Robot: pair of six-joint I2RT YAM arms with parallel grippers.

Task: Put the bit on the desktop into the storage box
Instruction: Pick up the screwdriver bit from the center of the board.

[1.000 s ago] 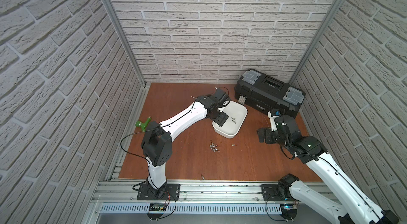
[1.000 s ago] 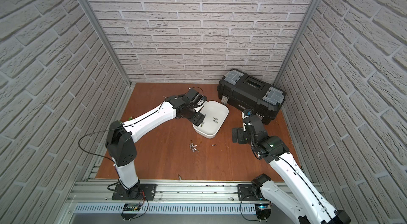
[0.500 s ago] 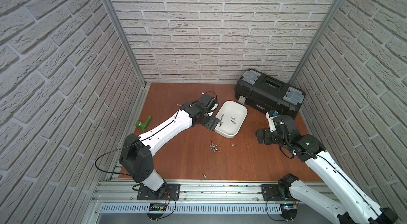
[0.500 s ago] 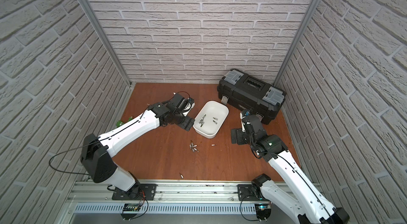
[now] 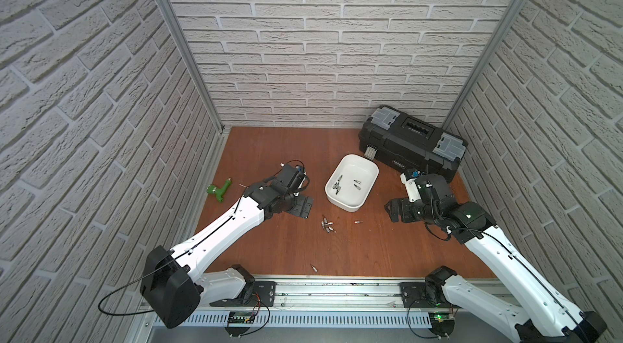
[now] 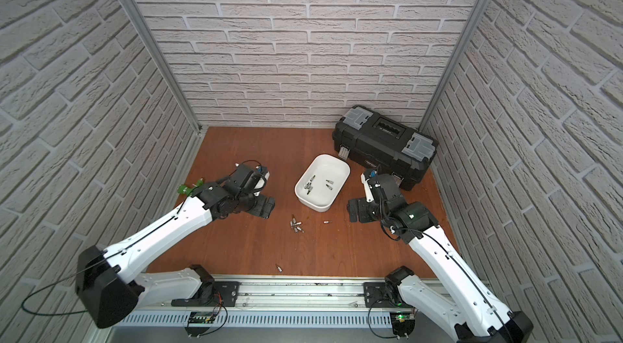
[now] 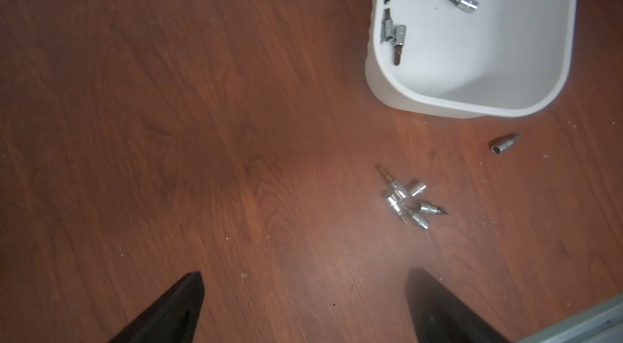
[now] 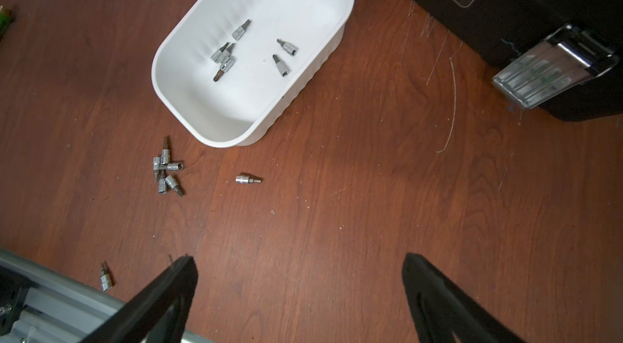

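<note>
Left end effector (image 7: 304, 274) back; "GREENER" toolbox (image 8: 505, 11)

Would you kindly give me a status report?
Left gripper, right gripper open, empty. Bits in box; cluster, stray, rail-side stray on desktop. Nothing in the way.

White brick-pattern walls (image 5: 337, 54) (aluminium posts (image 5: 180, 44) at the corners) stand on three sides.

Bare desktop (image 5: 371, 250) lies all round the bit cluster (image 5: 327, 225); storage box (image 5: 349, 205) stands near.
</note>
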